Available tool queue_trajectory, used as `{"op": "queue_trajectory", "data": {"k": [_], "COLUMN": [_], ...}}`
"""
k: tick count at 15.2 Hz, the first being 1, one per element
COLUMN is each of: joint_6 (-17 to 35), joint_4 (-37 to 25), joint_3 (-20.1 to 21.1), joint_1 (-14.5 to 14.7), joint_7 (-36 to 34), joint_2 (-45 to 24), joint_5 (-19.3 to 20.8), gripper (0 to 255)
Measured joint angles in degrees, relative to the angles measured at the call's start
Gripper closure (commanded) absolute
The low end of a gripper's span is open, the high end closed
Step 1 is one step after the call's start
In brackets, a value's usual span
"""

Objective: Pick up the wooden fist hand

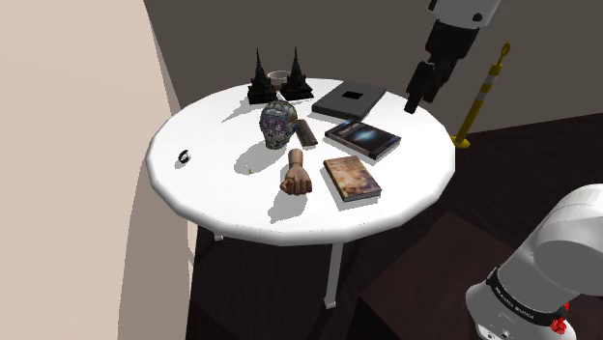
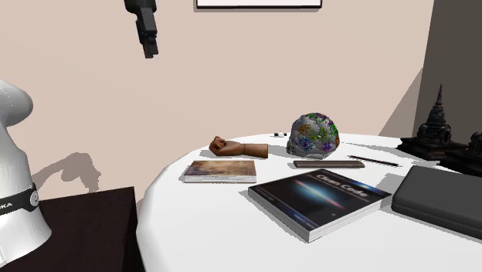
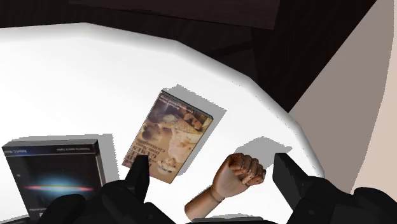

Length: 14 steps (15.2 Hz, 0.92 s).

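The wooden fist hand (image 1: 297,180) lies on the round white table (image 1: 213,184), just beside a brown-covered book (image 1: 352,178) on the shoulder view's left and near a flower-patterned skull (image 1: 277,124), with its cut wrist end pointing toward the skull and its knuckles toward the table's rim. The gripper (image 1: 417,99) hangs high above the table's robot-side edge, well apart from the fist. From the shoulder view it reads as one black shape above a flat black case (image 1: 350,100); the wrist view settles the matter, since there the 2 fingers (image 3: 139,178) stand released, apart and touching nothing, with the fist (image 3: 238,175) seen far below in the gap between them. That view also shows the brown book's (image 3: 170,137) mottled cover and the corner of a dark book with a galaxy picture (image 3: 54,175). The shoulder view adds what sits at the back of the table: 2 black spired statues (image 1: 261,77), a small bowl (image 1: 278,76) between them, a little black ring (image 1: 184,155) off by itself on that view's left, and a yellow-and-black post (image 1: 483,92) beyond the table. The second exterior view looks low across the tabletop and shows the fist (image 2: 235,147) resting flat behind the brown book (image 2: 220,171), a thin pen (image 2: 376,161) beside a dark bar (image 2: 328,164) in front of the skull (image 2: 313,136), and the gripper (image 2: 148,52) up against the beige wall.
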State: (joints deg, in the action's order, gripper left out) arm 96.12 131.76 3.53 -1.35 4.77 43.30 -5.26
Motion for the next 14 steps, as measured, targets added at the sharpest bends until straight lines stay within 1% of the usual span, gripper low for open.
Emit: {"op": "queue_trajectory", "data": {"k": [1, 3, 5, 10, 14], "joint_6": [0.0, 1.49, 4.24, 10.35, 13.88], "joint_4": [0.0, -0.26, 0.04, -1.88, -5.83], "joint_3": [0.0, 0.93, 2.31, 6.19, 8.5], "joint_1": [0.0, -0.2, -0.5, -1.26, -2.13], "joint_7": [0.0, -1.59, -3.93, -10.93, -16.29], "joint_2": [0.0, -2.14, -5.17, -14.65, -23.35], "joint_5": [0.0, -0.43, -1.02, -2.1, -1.8], "gripper": [0, 0, 0, 0, 0]}}
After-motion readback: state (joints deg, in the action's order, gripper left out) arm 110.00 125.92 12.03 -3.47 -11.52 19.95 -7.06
